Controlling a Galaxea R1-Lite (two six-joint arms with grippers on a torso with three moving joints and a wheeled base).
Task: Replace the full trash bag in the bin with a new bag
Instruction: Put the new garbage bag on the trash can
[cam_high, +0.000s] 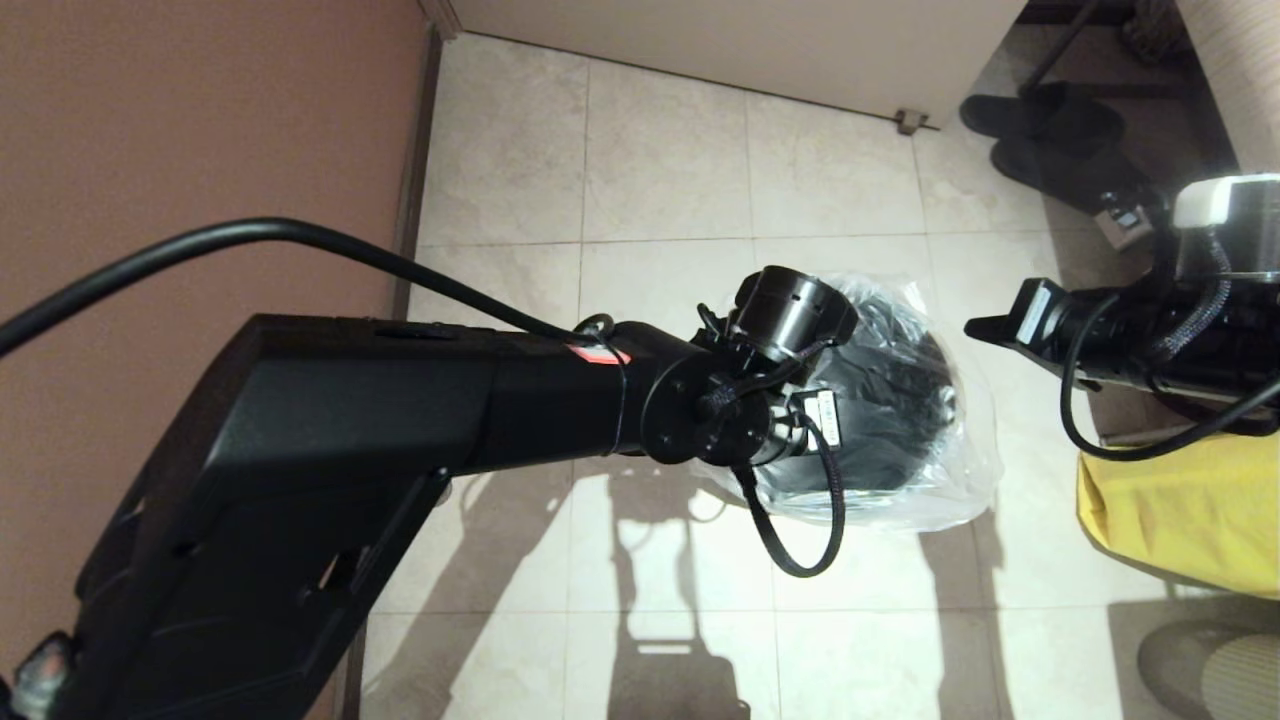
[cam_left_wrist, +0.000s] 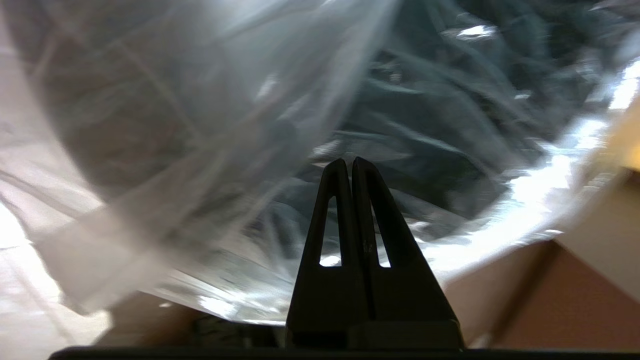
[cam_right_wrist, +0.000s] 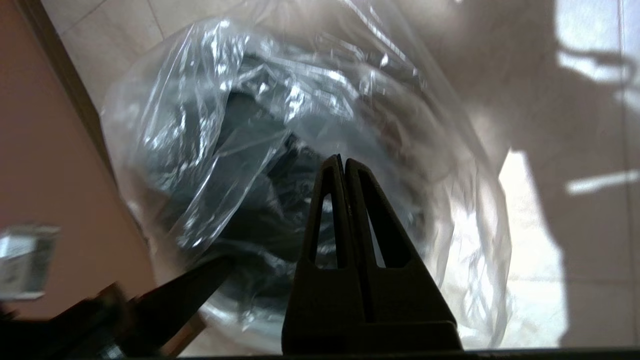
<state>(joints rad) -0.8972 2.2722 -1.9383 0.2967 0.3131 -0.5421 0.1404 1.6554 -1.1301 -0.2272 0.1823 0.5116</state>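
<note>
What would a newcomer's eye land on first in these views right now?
First the left arm, reaching across the tiled floor with the left gripper shut, right at the new bag. That clear crinkly bag is draped over the bin, spilling past its sides. The right gripper, also shut, hangs just off the bin, and a yellow bag lies on the robot's right.

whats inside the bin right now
The new bag, clear and crinkled, lines the bin and spills over its rim. The left tool reaches into it. The bin's bottom is covered.

Matte blk arms w/ braided cables (red wrist label)
</note>
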